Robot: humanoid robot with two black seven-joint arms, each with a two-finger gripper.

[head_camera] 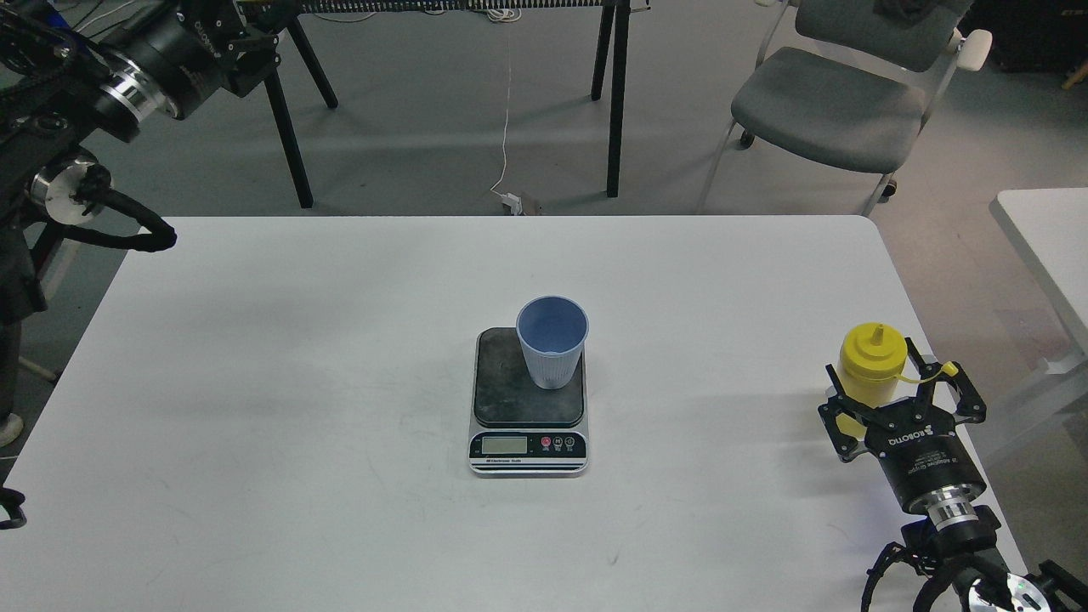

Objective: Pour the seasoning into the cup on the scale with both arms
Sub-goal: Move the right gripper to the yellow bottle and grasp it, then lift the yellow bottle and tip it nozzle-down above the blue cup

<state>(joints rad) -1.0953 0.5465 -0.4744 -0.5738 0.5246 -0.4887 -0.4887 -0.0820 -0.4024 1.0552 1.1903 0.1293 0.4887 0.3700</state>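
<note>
2 grippers in view. Right gripper (892, 387), black with Robotiq marking, sits at the table's right edge with fingers spread on either side of the seasoning bottle (869, 367); can't tell if the pads touch it. Bottle stands upright: yellow plastic, rounded body, pointed nozzle cap, small tethered tip cover hanging to its right. Left gripper (246, 51) is raised off the table at top left, seen dark and end-on; can't tell its finger state. Cup (552, 340), light-blue plastic, ribbed tapered wall, stands upright on the scale (528, 404), toward the plate's right; inside looks empty. Scale: flat rectangle, dark plate, silver front, LCD, round buttons, mid-table (297, 382), white surface.
</note>
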